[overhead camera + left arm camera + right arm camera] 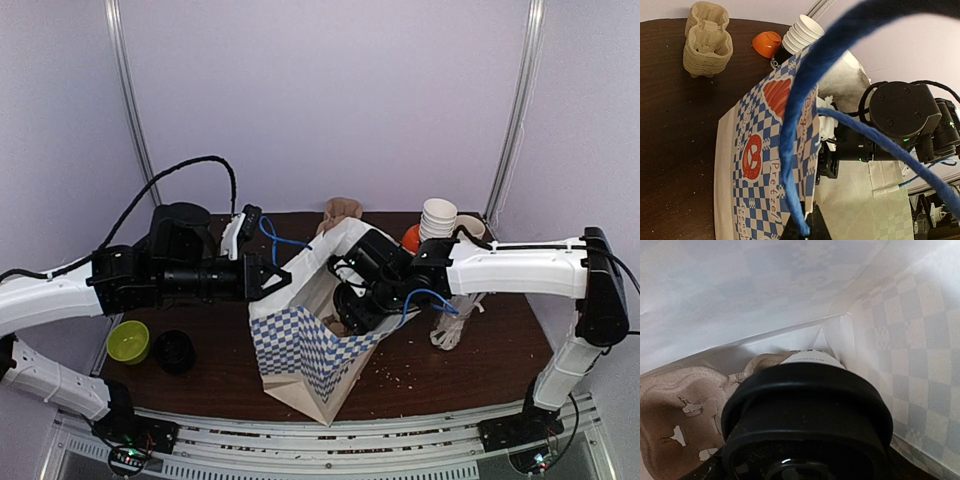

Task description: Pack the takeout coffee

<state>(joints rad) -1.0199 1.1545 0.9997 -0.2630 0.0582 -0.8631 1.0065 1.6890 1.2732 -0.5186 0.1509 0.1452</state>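
- While the left gripper (272,277) appears pinched shut on the rim of the checked paper bag (300,352) and holds its mouth wide, the right gripper (350,312) reaches down inside.
- The right wrist view shows the cup (812,359), its dark lid (807,430) filling the frame. It is seated in one hole of the carrier tray (675,400), deep in the bag by a folded corner.
- The right fingers probably grip the cup.
- The cup looks light and thin-walled. A hard squeeze would likely dent it or pop the lid, so the best hold is probably around the wall just under the lid, kept upright.
- The pulp tray is fairly stiff but tears easily, and its empty hole is already ragged. The ridge between the holes should bear a grip better than the rim.
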